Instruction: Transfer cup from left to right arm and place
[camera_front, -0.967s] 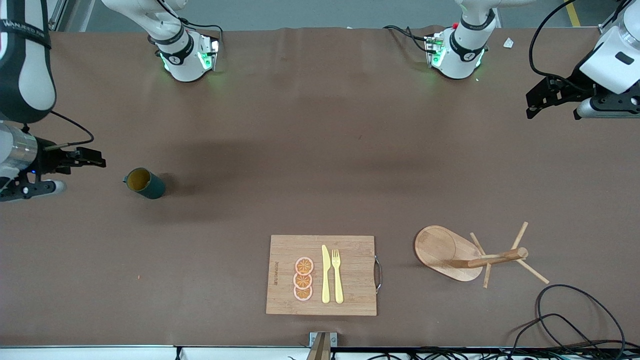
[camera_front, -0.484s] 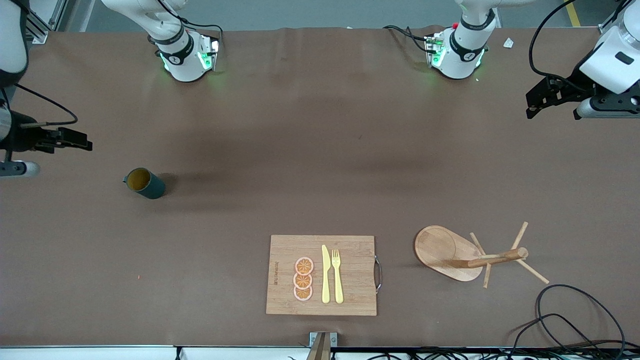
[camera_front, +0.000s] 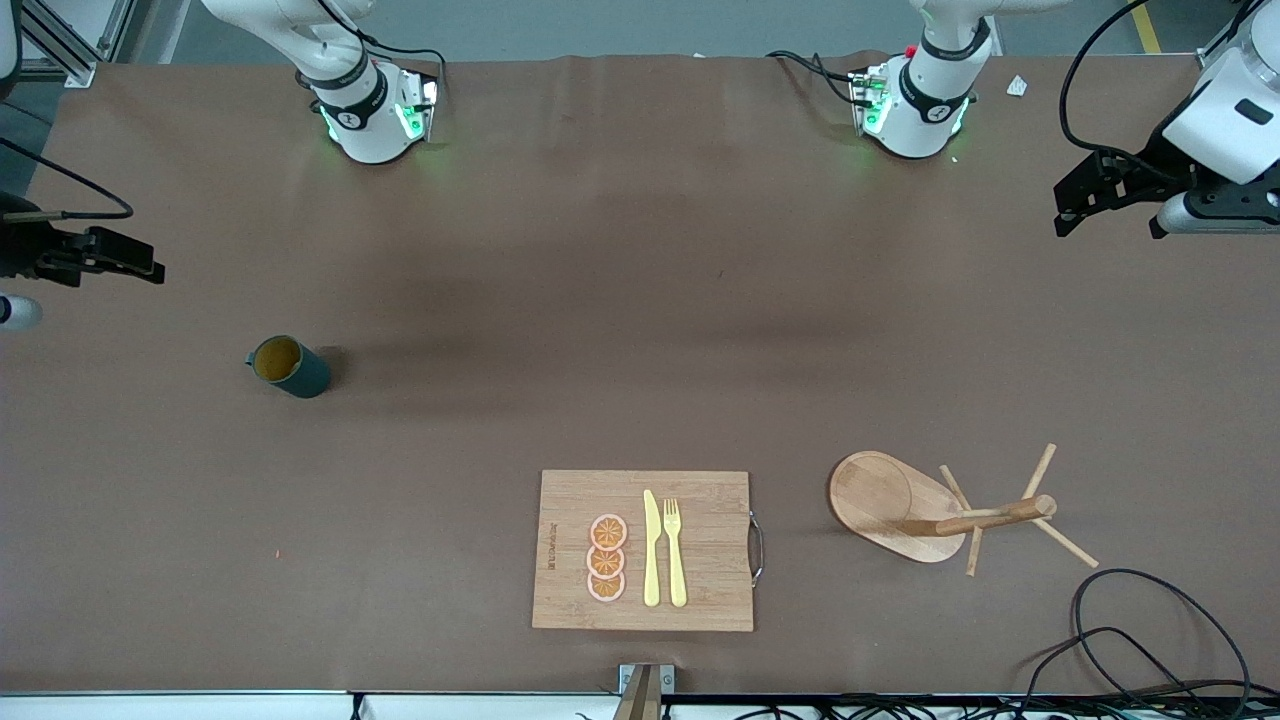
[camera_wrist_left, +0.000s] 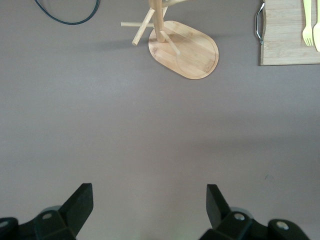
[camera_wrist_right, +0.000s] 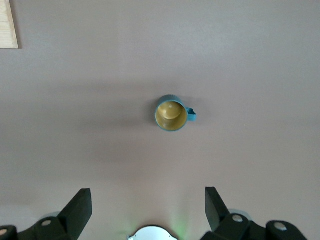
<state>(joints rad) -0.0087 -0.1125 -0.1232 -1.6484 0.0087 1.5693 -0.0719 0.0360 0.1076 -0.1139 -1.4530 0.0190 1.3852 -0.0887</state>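
Note:
The dark teal cup (camera_front: 288, 366) stands upright on the brown table toward the right arm's end, with nothing touching it. Its yellow-brown inside and side handle show in the right wrist view, where the cup (camera_wrist_right: 171, 114) lies well ahead of the fingers. My right gripper (camera_front: 148, 270) hangs open over the table's edge at that end, apart from the cup, and in its own view the right gripper (camera_wrist_right: 148, 200) holds nothing. My left gripper (camera_front: 1066, 213) is raised over the left arm's end of the table. The left gripper (camera_wrist_left: 149, 197) is open over bare table.
A wooden peg rack (camera_front: 940, 510) stands upright toward the left arm's end, near the front camera. A cutting board (camera_front: 700, 500) beside it carries orange slices (camera_front: 606, 558), a yellow knife (camera_front: 651, 550) and a fork (camera_front: 675, 550). A black cable (camera_front: 1150, 620) loops at the near corner.
My right gripper has drawn back from beside the cup toward the table's end, still open. The cup has stayed put. The left arm has barely shifted.

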